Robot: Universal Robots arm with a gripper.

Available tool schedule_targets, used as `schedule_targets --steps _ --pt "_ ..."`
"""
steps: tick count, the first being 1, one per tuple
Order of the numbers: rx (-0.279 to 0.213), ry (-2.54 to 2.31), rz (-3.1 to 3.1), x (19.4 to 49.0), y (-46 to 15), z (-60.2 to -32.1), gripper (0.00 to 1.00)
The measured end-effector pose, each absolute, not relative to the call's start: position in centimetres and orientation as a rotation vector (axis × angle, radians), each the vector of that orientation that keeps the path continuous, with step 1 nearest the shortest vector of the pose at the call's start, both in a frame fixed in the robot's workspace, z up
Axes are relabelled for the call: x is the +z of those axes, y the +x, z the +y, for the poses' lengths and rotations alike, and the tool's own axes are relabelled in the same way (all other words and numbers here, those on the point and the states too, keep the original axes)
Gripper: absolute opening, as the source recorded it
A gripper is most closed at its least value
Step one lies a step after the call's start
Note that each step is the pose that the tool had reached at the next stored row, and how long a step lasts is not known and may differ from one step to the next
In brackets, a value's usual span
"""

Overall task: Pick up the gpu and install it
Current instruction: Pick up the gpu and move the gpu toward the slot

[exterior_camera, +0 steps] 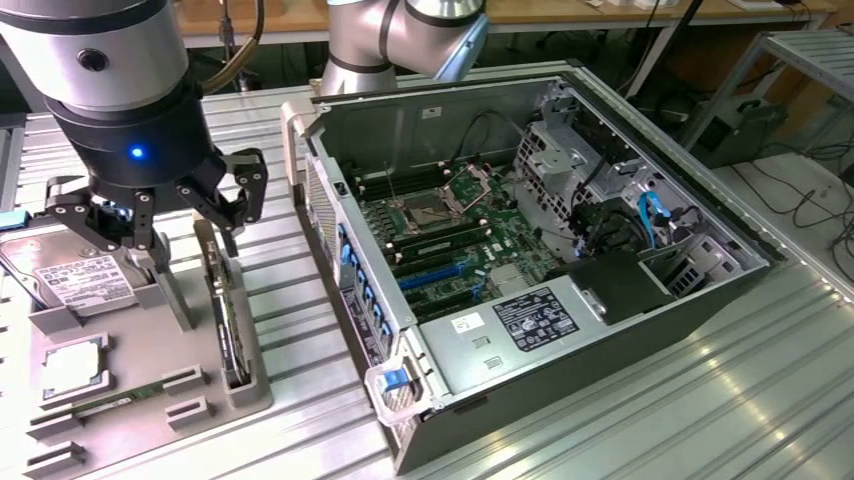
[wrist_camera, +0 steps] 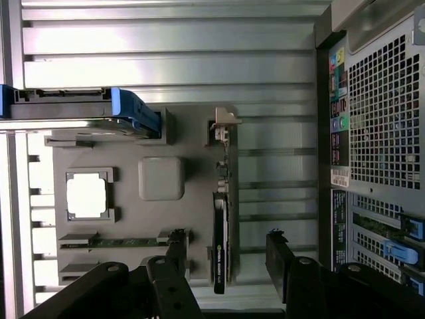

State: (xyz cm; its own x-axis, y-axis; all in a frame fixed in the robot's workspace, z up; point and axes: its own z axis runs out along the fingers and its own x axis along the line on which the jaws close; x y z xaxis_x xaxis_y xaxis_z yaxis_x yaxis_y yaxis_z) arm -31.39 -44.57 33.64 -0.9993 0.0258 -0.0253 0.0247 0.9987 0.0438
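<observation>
Where the grey fixture tray [exterior_camera: 140, 345] comes nearest in the exterior view, a memory stick [exterior_camera: 100, 405] and a CPU [exterior_camera: 74, 365] lie in their pockets. Beyond them, the gpu [exterior_camera: 227, 310] stands on edge in a slot along the tray's side at the exterior view's right, bracket end far. The gripper [exterior_camera: 154, 225] hangs above it, jaws wide and holding nothing. In the wrist view the gpu [wrist_camera: 221, 226] lines up between the fingers [wrist_camera: 282, 266], touching neither. The open computer case [exterior_camera: 694, 320] lies to the exterior view's right.
</observation>
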Motion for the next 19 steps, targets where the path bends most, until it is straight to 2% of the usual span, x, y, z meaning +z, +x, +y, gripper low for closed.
schedule_targets --steps 19 --pt "0.063 0.040 3.121 32.63 -31.35 -44.70 0.60"
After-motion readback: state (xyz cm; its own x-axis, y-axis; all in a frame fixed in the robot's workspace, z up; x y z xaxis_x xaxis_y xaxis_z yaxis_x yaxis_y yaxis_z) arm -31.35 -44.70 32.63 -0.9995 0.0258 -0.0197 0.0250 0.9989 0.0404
